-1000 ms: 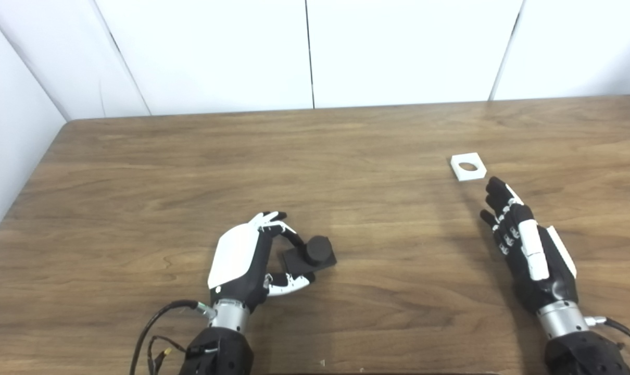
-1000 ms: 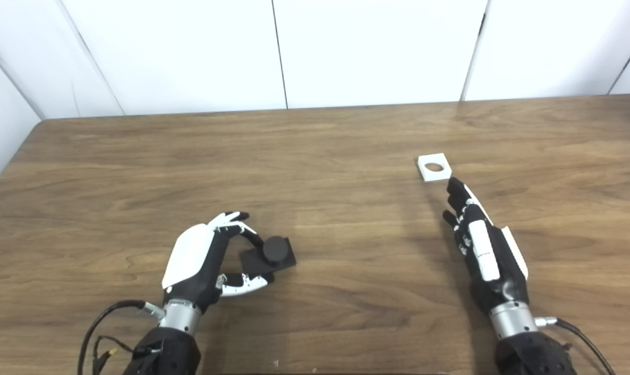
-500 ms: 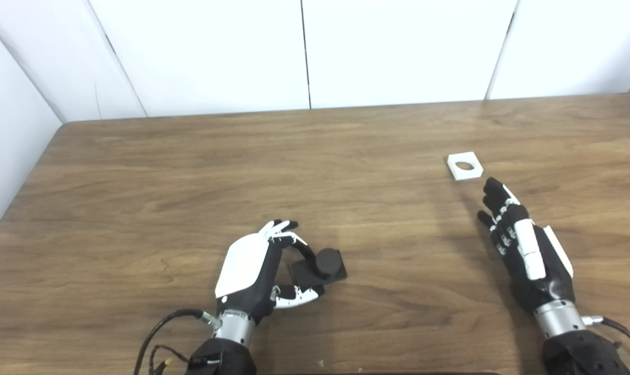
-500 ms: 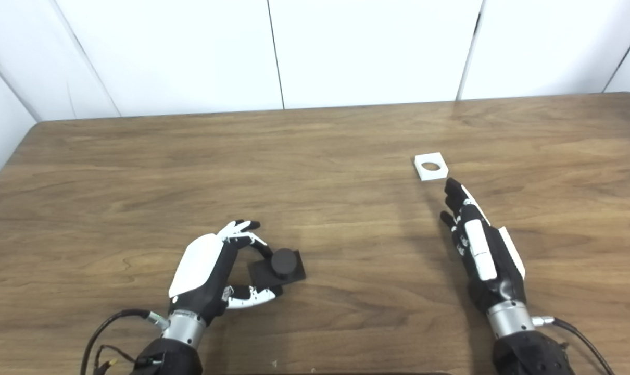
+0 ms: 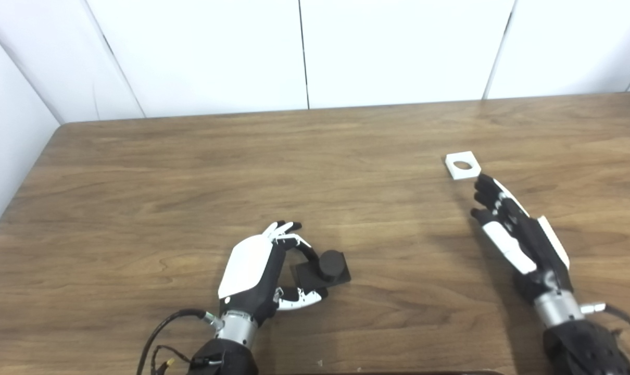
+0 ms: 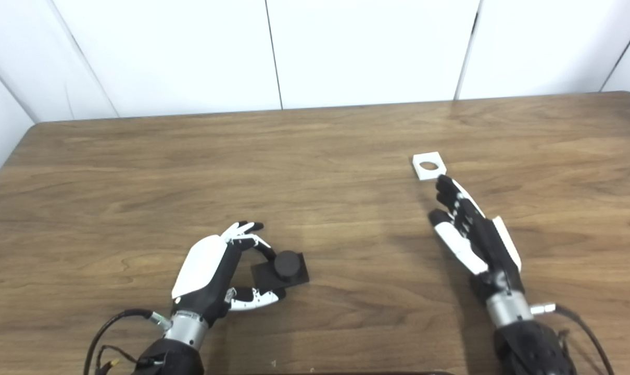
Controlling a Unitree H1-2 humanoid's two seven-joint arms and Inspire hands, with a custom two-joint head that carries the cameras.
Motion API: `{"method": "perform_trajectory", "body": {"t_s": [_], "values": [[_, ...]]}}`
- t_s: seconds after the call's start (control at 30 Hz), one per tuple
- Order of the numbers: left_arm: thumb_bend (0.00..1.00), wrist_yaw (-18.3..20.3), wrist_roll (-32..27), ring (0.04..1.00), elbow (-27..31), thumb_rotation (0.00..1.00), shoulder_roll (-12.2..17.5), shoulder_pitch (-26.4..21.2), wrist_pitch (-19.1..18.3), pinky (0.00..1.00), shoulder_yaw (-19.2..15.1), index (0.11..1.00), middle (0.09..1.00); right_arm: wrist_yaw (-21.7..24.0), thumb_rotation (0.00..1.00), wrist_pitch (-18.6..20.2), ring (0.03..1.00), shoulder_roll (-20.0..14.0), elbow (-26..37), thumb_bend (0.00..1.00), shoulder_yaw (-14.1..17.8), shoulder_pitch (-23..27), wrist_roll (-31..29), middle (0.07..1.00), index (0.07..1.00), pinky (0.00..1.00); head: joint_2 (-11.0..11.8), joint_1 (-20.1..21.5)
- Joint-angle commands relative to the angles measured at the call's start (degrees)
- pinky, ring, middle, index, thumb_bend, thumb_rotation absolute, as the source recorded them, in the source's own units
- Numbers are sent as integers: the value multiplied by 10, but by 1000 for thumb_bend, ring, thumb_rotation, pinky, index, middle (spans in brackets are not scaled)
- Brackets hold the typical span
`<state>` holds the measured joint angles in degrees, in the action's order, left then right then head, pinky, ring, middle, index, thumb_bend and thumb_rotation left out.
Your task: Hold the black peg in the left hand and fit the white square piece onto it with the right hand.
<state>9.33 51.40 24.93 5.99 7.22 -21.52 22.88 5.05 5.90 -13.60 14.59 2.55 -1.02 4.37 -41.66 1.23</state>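
The black peg [image 5: 330, 263], a short round post on a square black base, rests on the wooden table near the front, left of centre. My left hand [image 5: 252, 265] curls around its left side, fingers over the base's far edge and thumb at its near edge, closed on it. The white square piece [image 5: 462, 165], with a round hole, lies flat at the right. My right hand [image 5: 518, 234] lies open just in front of it, fingers stretched toward it, their tips a short way from its near corner and not touching.
The brown wooden table [image 5: 190, 172] ends at white wall panels along the back and at a rounded corner on the far left. Cables trail from both wrists at the bottom edge.
The left hand and the peg have slid together a little to the right and nearer. The right hand has reached closer to the white piece and rolled so its thumb side shows. The camera shifted slightly.
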Motion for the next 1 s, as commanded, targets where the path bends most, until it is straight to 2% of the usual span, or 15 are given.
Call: {"method": "perform_trajectory", "body": {"t_s": [0.0,0.13,0.27,0.33,0.47,0.7,0.83,0.97], "values": [[503,14,0,941,-5,69,-7,12,5,848,13,495,880,-9,394,-1,895,-13,22,719,5,47,22,906,868,847,0,1],[503,16,4,943,-4,69,-9,12,4,832,17,495,884,-11,358,28,933,-47,3,791,-6,105,99,902,783,936,0,3],[503,14,7,940,-5,69,-9,12,6,828,20,495,880,3,307,60,932,-83,-21,823,-22,150,155,916,724,937,0,6],[503,14,7,941,-6,69,-9,12,5,830,21,495,881,13,297,71,937,-102,-38,841,-34,170,179,923,716,932,0,6],[503,11,5,944,-7,69,-9,13,7,827,21,495,885,37,245,72,994,-138,-79,871,-61,208,216,942,704,985,0,7],[503,17,6,947,-6,69,-9,14,2,820,23,495,890,109,210,84,1000,-193,-151,914,-119,276,265,961,694,1000,2,14],[503,16,4,943,-5,68,-15,13,0,813,24,495,888,146,206,92,1000,-211,-161,909,-149,302,294,972,701,1000,2,14],[503,14,1,942,-4,68,-19,13,-1,817,25,495,888,164,200,93,1000,-216,-165,907,-165,318,315,975,711,1000,2,14]]}}
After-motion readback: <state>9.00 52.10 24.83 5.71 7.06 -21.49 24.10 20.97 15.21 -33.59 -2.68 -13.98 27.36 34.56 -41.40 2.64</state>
